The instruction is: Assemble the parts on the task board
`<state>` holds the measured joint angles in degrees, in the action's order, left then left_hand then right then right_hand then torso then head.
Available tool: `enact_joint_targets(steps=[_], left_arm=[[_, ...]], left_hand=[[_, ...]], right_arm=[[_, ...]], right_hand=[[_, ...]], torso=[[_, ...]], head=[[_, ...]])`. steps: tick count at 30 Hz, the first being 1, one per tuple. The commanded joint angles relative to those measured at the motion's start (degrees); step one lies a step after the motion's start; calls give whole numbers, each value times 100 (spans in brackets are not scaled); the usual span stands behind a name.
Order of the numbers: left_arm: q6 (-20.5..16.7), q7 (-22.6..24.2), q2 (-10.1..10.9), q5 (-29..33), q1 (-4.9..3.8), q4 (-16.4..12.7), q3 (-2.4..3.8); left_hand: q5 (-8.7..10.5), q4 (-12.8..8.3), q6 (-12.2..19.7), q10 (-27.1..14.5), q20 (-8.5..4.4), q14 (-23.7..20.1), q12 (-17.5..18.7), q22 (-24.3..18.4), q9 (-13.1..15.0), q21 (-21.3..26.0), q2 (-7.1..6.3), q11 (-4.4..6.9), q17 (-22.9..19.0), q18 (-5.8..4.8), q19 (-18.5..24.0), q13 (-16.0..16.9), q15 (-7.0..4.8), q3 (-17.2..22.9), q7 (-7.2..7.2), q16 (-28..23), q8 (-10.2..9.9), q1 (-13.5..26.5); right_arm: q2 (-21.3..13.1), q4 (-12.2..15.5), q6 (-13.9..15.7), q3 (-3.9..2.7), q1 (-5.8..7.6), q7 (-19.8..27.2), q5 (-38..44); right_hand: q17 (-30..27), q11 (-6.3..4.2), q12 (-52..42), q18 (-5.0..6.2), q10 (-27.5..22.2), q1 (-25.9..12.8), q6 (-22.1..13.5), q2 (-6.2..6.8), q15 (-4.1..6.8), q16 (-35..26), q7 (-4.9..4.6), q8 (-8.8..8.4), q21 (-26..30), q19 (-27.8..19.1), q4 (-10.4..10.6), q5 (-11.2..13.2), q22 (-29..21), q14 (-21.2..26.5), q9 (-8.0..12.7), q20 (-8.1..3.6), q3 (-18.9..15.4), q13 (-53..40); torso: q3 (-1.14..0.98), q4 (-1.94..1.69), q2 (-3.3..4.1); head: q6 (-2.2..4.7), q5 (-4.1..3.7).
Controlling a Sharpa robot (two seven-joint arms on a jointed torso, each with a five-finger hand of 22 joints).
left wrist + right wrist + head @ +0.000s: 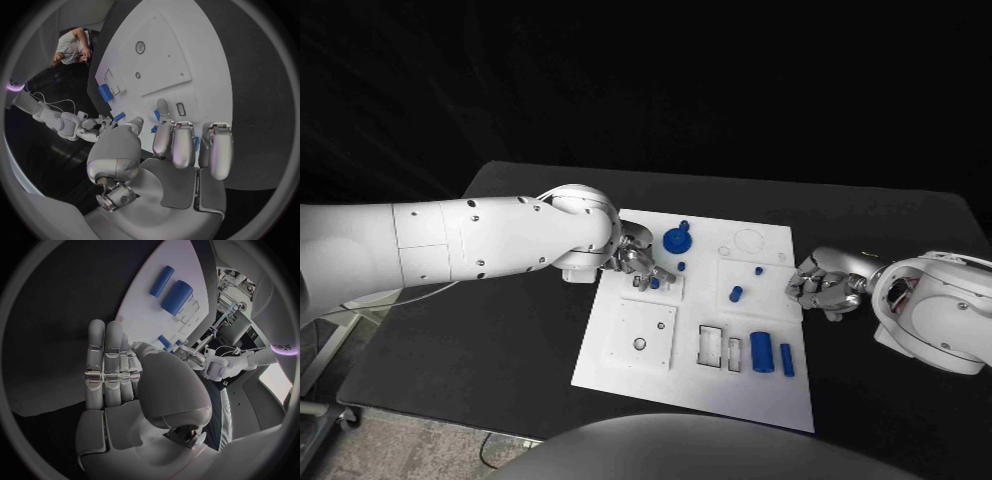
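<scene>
A white task board (625, 345) lies in the middle of a black table (877, 230). The left hand (635, 258) reaches in over the board's left edge, near its far corner, with fingertips down beside a small blue part (655, 283) that they partly cover. Whether the fingers actually pinch it cannot be told from the head view, and the left wrist view shows only blue slivers between the fingers (173, 142). A round blue part (676, 240) sits just beyond that hand, near the board's far edge. The right hand (825, 283) rests at the board's right edge, fingers curled inward with nothing seen in them. Two blue cylinders (762, 351) lie side by side near the board's near right corner, and two small blue pegs (736, 293) stand nearer the middle, too small to describe.
</scene>
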<state>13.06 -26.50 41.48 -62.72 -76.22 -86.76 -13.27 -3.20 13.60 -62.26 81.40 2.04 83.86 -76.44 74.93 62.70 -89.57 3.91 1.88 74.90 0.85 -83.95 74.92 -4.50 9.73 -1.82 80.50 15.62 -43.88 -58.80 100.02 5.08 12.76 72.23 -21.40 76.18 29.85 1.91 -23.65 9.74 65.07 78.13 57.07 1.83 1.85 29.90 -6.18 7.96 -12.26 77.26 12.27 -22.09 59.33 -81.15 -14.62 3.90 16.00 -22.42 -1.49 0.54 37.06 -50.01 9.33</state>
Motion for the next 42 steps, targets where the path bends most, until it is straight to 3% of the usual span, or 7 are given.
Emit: enact_joint_targets(steps=[1,9,12,18,23,33,42], left_arm=[[-53,70,49,-15,-104,-43,2],[6,100,176,-107,-795,-59,4],[5,111,160,-233,-995,18,5],[204,114,40,-549,-1173,385,4],[316,106,-25,-666,-1107,618,2],[372,98,-155,-692,-579,935,1],[273,108,-239,-499,-317,1009,1]], left_hand=[[22,8,122,57,-42,477,-58,1507,78,-43,14,3,1252,-85,-605,831,-32,-68,-1,66,48,-86],[16,56,432,334,-63,592,-434,1507,381,-43,67,22,1455,-85,-605,1008,-53,-315,-2,760,228,-410],[12,58,480,389,-65,604,-525,1507,427,-43,75,21,1483,-85,-605,1053,-53,-353,-3,859,255,-471],[-43,56,670,501,-55,614,-722,1507,569,-43,64,2,1510,-85,-605,1154,-37,-472,-22,950,319,-625],[-148,41,788,515,-46,614,-758,1507,714,-43,100,-5,1510,-85,-605,1170,-32,-522,-35,950,404,-746],[-369,17,797,528,-49,614,-791,1507,887,-43,142,10,1510,-85,-605,1186,-41,-569,-15,950,559,-860],[-381,85,744,505,-56,614,-763,1507,869,-43,173,19,1510,-85,-605,1170,-51,-619,-5,950,549,-815]], right_arm=[[-16,12,39,-1,-3,-13,5],[-106,157,441,-3,109,27,119],[-160,244,539,-3,199,29,145],[-241,381,827,-3,376,104,184],[-244,412,940,-3,416,179,128],[-243,417,1195,-2,426,375,-67],[-250,405,1412,-2,418,597,-414]], right_hand=[[5,29,19,58,19,14,0,-26,-10,-26,-29,15,35,-32,-12,-26,-7,24,-8,28,33,10],[19,21,4,67,105,-103,47,41,5,-16,-17,40,31,46,33,-15,-9,-70,-29,20,-19,31],[17,17,8,68,121,-164,59,61,9,-33,-11,44,39,66,71,12,-16,-84,-34,18,-43,43],[17,14,15,69,128,-228,69,74,13,-48,-5,47,50,91,117,49,-26,-106,-39,14,-65,56],[18,12,15,70,124,-226,79,80,16,-47,0,51,49,106,114,48,-27,-121,-42,11,-64,57],[22,1,5,72,92,-201,63,108,29,-46,2,37,42,178,89,-1,-35,-166,-41,-4,-53,46],[37,-41,-704,49,-257,-19,-145,337,117,36,-10,-102,-22,453,-182,207,-13,-335,10,-67,-131,-556]], torso=[[-1,2,2],[2,2,-2],[1,-4,-5],[1,3,-3],[0,-9,7],[6,-6,-1],[-1,1,2]], head=[[1,-13],[1,-50],[1,-60],[1,-21],[1,-12],[1,-11],[1,-3]])
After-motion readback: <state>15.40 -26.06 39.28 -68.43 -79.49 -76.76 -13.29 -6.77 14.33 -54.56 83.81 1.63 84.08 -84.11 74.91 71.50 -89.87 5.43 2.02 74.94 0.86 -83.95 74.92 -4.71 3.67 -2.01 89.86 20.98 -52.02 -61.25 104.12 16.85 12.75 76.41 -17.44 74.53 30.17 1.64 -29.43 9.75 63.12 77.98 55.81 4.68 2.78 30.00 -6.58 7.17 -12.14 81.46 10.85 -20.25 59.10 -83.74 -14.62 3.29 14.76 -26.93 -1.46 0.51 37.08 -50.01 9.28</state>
